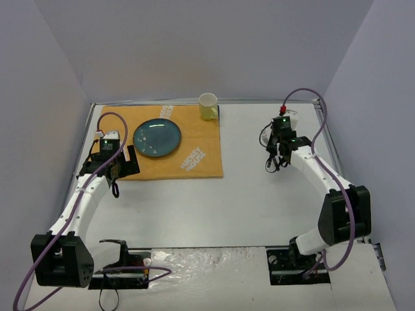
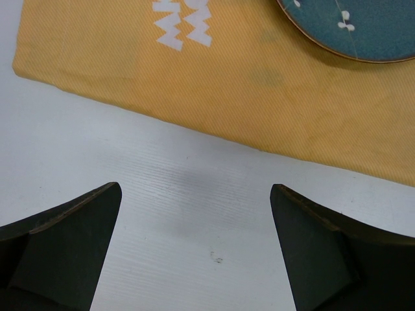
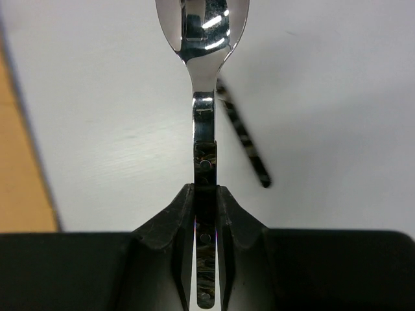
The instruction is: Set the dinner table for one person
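White dinner table point(image 1: 194, 207) w/ thin metal rim, grey walls on 3 sides. Orange mat point(image 1: 204, 133) w/ white print lies on its far-left part. Blue plate point(image 1: 157, 137) sits on the mat, left of centre. Pale cup point(image 1: 208, 106) stands upright at the mat's far right corner.

My left pincer point(image 2: 194, 191) is over bare table just beside the mat's near left edge. Its fingers point(image 2: 71, 246) are spread wide w/ nothing between them. Wrist cam shows mat edge ahead and a bit of the plate rim top right. The tips don't touch the table.

My right pincer point(image 3: 205, 189) is over the table's right half, well apart from the mat. It is clamped on a metal spoon point(image 3: 203, 65), pads tight on the handle, bowl pointing away from the cam. A thin dark striped streak point(image 3: 246, 142) lies on the table behind the spoon; can't tell what it is. Strip of orange mat shows at that view's left edge.
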